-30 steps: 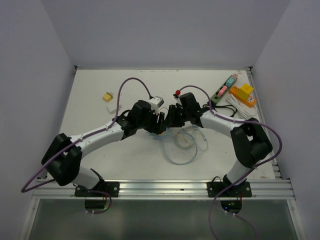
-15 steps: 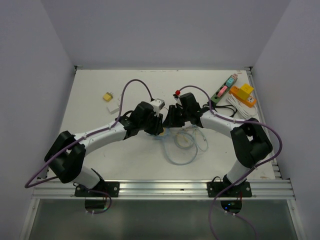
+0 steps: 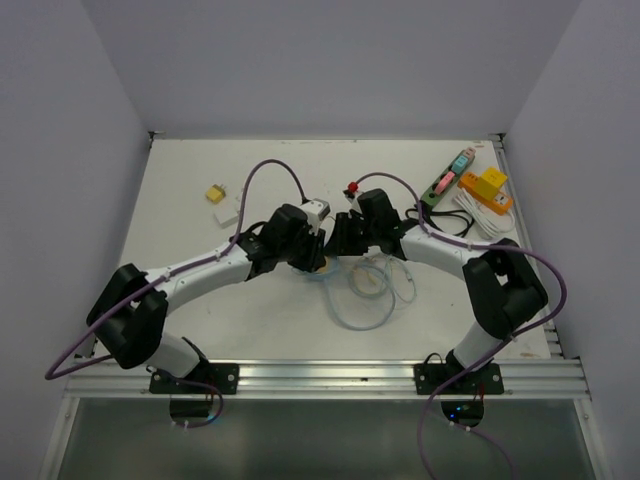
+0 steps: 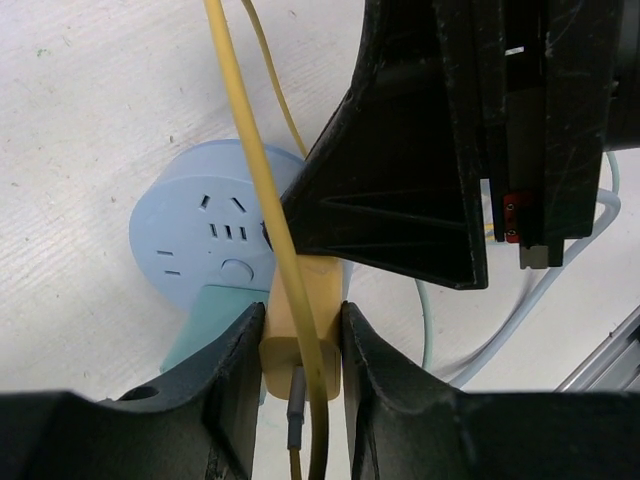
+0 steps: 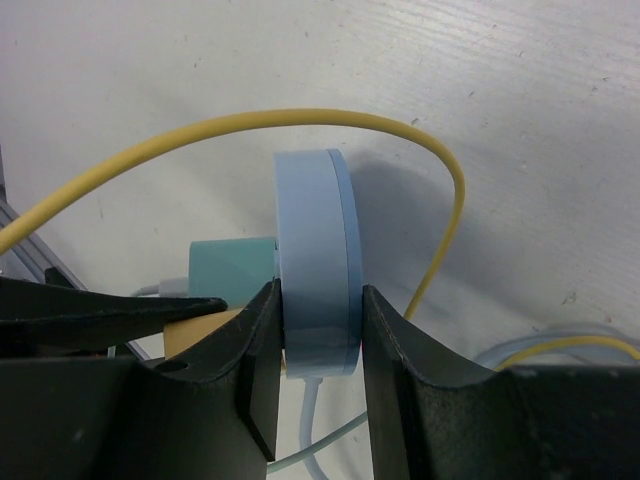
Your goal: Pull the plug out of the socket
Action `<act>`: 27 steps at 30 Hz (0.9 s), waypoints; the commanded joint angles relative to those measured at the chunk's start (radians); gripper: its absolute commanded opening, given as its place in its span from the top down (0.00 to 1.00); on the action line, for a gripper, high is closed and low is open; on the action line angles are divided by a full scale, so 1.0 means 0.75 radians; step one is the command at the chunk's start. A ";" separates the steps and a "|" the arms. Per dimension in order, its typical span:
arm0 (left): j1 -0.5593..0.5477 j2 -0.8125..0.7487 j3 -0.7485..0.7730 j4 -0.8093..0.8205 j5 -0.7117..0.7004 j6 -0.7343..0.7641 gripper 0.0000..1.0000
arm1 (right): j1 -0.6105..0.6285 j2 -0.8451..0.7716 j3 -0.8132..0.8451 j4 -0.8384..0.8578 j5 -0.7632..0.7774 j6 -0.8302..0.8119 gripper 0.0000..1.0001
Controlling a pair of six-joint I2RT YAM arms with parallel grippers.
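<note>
A round light-blue socket (image 4: 205,245) stands on edge between the two arms; in the right wrist view it shows edge-on (image 5: 315,262). My right gripper (image 5: 315,345) is shut on its rim. A yellow plug (image 4: 300,325) with a yellow cable (image 4: 250,160) sits in the socket face beside a teal plug (image 4: 210,320). My left gripper (image 4: 297,345) is shut on the yellow plug. In the top view both grippers meet at mid-table, the left (image 3: 318,255) and the right (image 3: 338,240), and hide the socket.
Pale blue and yellow cable loops (image 3: 365,290) lie in front of the grippers. A green power strip (image 3: 447,178), an orange box (image 3: 486,188) and white cables sit at the back right. A small yellow piece (image 3: 214,193) and a white one lie at the back left.
My left gripper has closed on the plug beside the right gripper. The right arm has barely moved.
</note>
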 commanded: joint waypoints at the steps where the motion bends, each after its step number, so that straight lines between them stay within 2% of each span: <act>1: 0.000 -0.151 0.075 0.051 -0.001 0.053 1.00 | -0.014 0.050 -0.080 -0.140 0.273 -0.155 1.00; 8: 0.006 -0.284 0.067 0.000 0.040 0.073 1.00 | -0.030 0.102 -0.116 -0.115 0.308 -0.168 1.00; 14: 0.053 -0.372 0.039 -0.031 0.056 0.065 1.00 | -0.037 0.126 -0.110 -0.087 0.257 -0.176 1.00; 19: 0.180 -0.417 0.055 -0.031 0.085 0.024 1.00 | -0.037 0.104 -0.102 -0.066 0.200 -0.176 1.00; 27: 0.366 -0.407 0.200 -0.082 -0.052 0.024 1.00 | -0.039 0.075 -0.086 -0.083 0.163 -0.180 1.00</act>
